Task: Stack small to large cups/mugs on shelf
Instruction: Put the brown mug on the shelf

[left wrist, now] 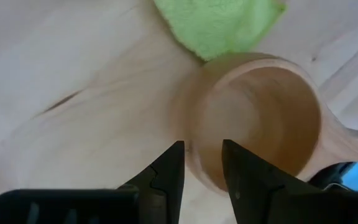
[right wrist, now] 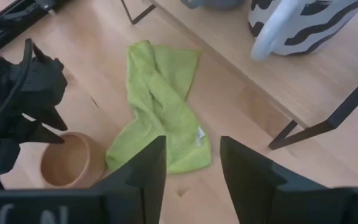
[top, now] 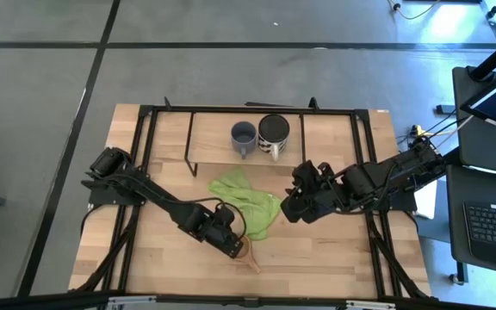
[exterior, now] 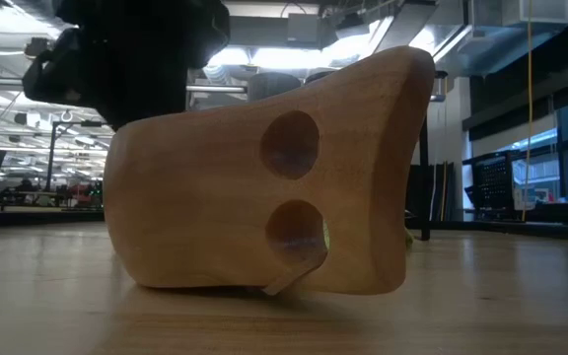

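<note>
The left gripper (top: 238, 248) hovers low over the small wooden cup (top: 250, 253) near the table's front edge, its jaws a narrow gap apart and bracketing the near wall of the cup, not yet pinching it. The cup stands upright on the tabletop (top: 334, 250), mouth up, its handle (left wrist: 347, 134) jutting away to one side, just beside a crumpled green cloth (top: 248, 202). On the shelf (top: 334, 129) at the back, the grey-blue mug (top: 244, 136) and the larger, dark-mouthed mug (top: 274, 132), zebra-striped on its side, stand next to each other, nearly touching. The right gripper (top: 293, 205) waits above the cloth's far side, jaws spread and empty.

The step in hand appears to be the pick of the smallest cup. Done well, one finger would drop inside the rim and the other outside, clear of the handle, closing squarely on the wall so the cup lifts level rather than tipping. The cloth lies close; snagging it would drag it along. The carry must then clear the shelf's black frame (top: 188, 142) before the cup goes in next to the grey-blue mug.
</note>
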Robot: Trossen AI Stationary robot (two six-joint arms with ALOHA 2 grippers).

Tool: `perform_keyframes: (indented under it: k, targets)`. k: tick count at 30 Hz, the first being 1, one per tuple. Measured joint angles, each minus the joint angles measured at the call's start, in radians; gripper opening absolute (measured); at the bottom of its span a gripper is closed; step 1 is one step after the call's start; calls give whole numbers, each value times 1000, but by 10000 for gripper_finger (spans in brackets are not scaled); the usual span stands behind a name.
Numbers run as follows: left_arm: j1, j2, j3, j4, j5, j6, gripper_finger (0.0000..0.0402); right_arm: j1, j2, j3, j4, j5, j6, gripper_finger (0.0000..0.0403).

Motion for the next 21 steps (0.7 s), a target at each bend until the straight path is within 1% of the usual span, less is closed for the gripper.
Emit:
perform_keyframes:
  k: [7,11,16,21]
  targets:
    - [26,2,0,-15,-4,65,102,-10,0,0,-6,0,-10,152]
    - [34,31,1,-15,-1,83,102,-23,0,0,-6,0,-13,152]
    - [32,66,1,-3,29,87,102,-28,0,0,-12,-1,-14,152]
    - [40,67,1,7,47,181,98,-45,0,0,-14,-3,-18,152]
